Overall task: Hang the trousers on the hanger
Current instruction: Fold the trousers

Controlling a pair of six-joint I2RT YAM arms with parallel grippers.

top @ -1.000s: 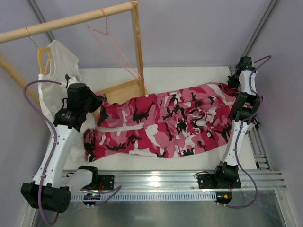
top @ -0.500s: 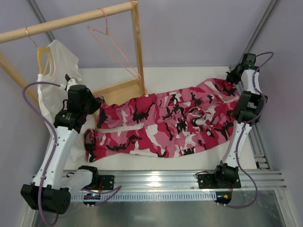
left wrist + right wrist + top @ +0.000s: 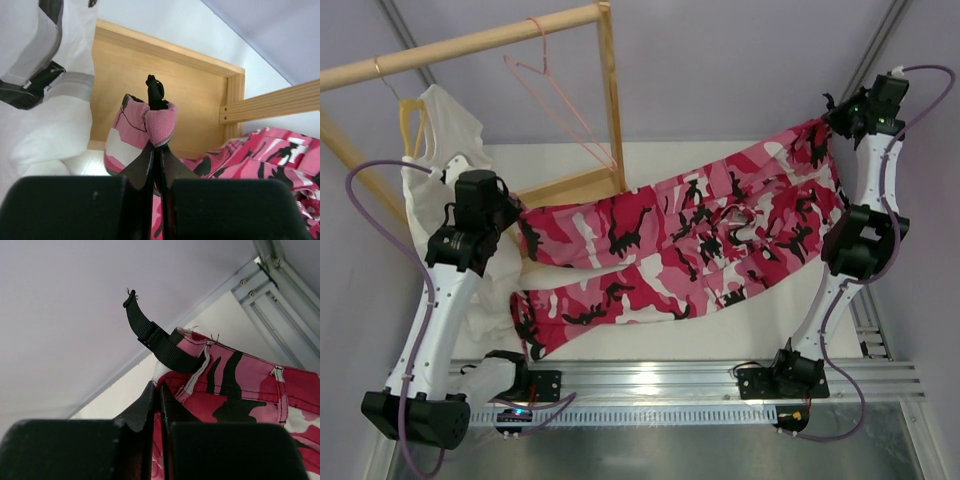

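Right gripper (image 3: 159,387) is now clamped on the waistband corner of the trousers (image 3: 670,240), just below a loose black strap (image 3: 150,335). A second ago it sat low at the far right of the table (image 3: 740,160) with its jaws not yet fully shut; now I have it raised high at the far right. My left gripper (image 3: 156,145) is clenched on the pink cuff of one leg, and it too has come up slightly on the left.

With both ends lifted, the trousers no longer lie flat. They hang stretched between my two grippers, both held ends at about the same height. The other leg sags below, and I cannot tell whether its cuff at the near left touches the table.

The hanger (image 3: 565,110) hangs untouched by its hook from the wooden rail (image 3: 460,45), far left of centre, well apart from the cloth. I judge the pick-up done. Carrying a leg across to the hanger's lower bar is yet to come.
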